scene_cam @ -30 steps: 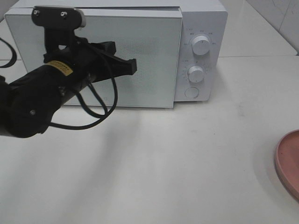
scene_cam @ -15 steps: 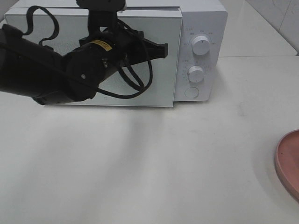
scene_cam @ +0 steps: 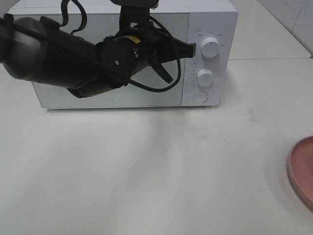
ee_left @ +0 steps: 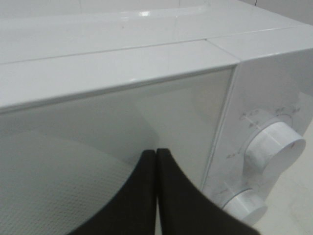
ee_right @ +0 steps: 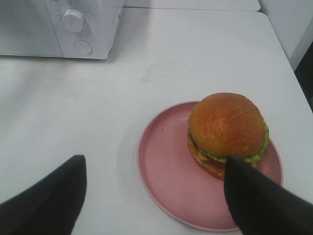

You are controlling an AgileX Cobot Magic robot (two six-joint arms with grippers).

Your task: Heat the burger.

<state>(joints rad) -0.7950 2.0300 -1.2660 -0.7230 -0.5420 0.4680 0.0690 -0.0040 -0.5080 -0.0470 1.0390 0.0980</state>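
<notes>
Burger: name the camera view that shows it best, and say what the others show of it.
Right wrist view: the burger sits on the pink plate, partly covered by a gripper finger. The exterior high view shows only the plate's edge, no burger; the left wrist view shows only the microwave.

White microwave, pink plate, golden-brown burger with green lettuce, black pincer.

Burger: one item, small and round. Domed golden-brown bun on top, glossy, with slightly mottled browning. A green lettuce frill shows beneath the bun's edge, with a red layer and what looks like a yellow slice below it; the lower bun is partly shaded. Upright and intact. Sits on a flat pink round plate, off-centre toward one rim. The plate lies on a white tabletop.
</notes>
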